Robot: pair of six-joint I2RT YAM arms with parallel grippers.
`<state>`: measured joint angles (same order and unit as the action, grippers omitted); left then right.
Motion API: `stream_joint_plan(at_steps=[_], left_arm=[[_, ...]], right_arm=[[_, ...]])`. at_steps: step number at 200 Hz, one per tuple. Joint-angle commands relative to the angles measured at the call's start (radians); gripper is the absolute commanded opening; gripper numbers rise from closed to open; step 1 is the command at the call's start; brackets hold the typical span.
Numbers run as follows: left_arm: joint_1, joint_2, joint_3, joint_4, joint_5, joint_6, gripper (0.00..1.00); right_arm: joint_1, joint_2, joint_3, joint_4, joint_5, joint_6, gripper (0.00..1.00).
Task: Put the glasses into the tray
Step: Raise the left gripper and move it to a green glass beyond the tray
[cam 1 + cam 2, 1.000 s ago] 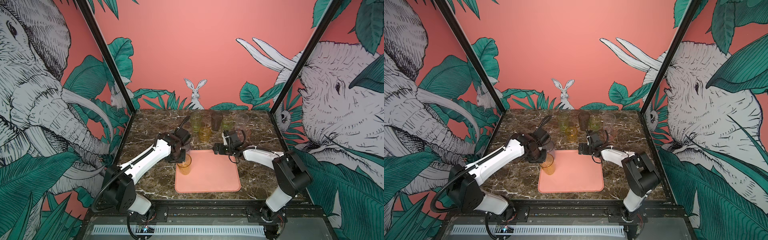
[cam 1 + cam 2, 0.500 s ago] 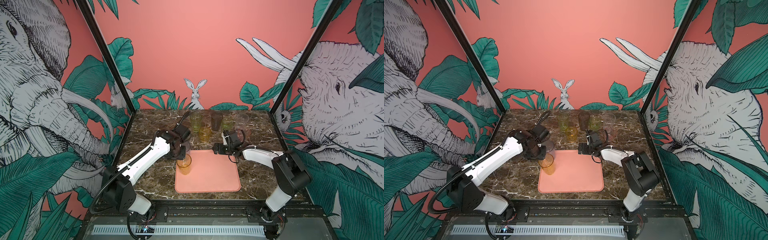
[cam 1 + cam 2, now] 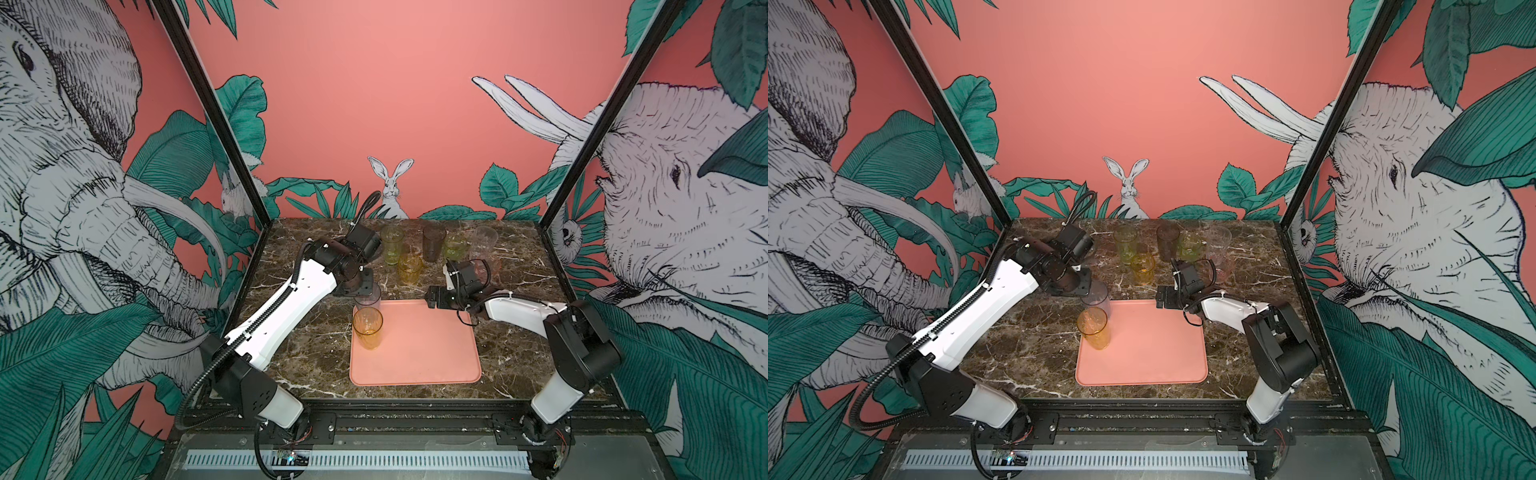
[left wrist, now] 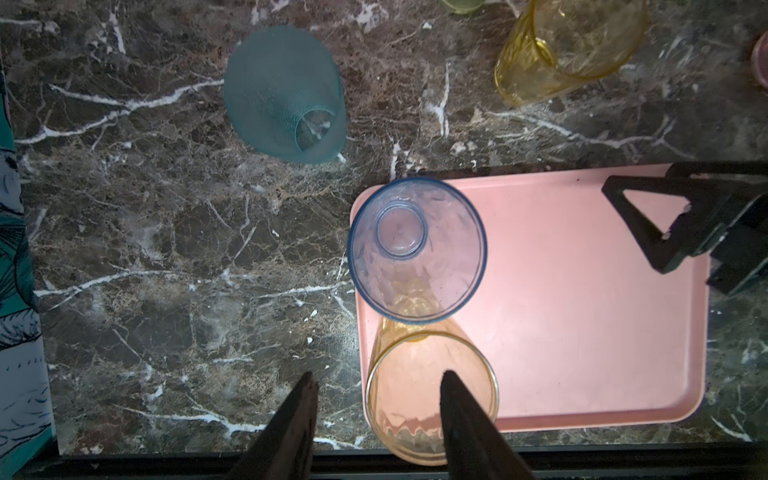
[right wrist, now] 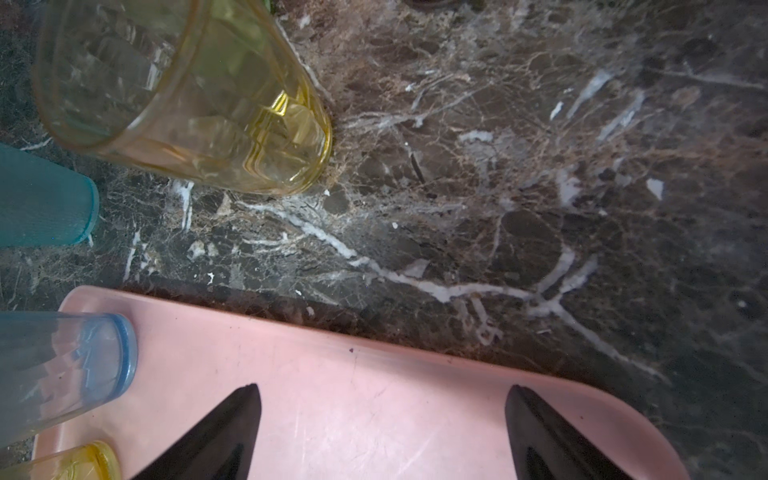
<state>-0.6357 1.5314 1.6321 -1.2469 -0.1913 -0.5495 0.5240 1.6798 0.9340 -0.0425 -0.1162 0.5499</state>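
Tray (image 4: 582, 332): clear glass (image 4: 417, 249) near left pincer (image 4: 377, 374)

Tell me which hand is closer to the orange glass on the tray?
Left. The left gripper hovers close by the orange glass; the right gripper is across the tray, over its far corner.

Amber tumbler (image 3: 367, 328) and bluish tumbler (image 4: 449, 266) upright on pink tray (image 3: 432, 353)

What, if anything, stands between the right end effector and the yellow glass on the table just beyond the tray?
Nothing visible does. Only marble tabletop lies between the open right end effector and the yellow glass; the teal glass stands off to one side.
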Motion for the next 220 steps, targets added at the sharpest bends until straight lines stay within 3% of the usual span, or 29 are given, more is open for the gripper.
stream_joint_plan(at_steps=[1, 64, 220], left_arm=[[0.007, 0.04, 0.068, -0.009, -0.013, 0.018, 0.52], [0.033, 0.145, 0.212, 0.052, -0.016, 0.042, 0.59], [0.145, 0.372, 0.411, 0.21, 0.083, 0.025, 0.64]], right_arm=[[0.006, -0.044, -0.02, 0.037, 0.01, -0.004, 0.94], [0.006, -0.127, -0.092, 0.137, 0.012, -0.016, 0.94], [0.005, -0.192, -0.139, 0.18, 0.064, -0.042, 0.94]])
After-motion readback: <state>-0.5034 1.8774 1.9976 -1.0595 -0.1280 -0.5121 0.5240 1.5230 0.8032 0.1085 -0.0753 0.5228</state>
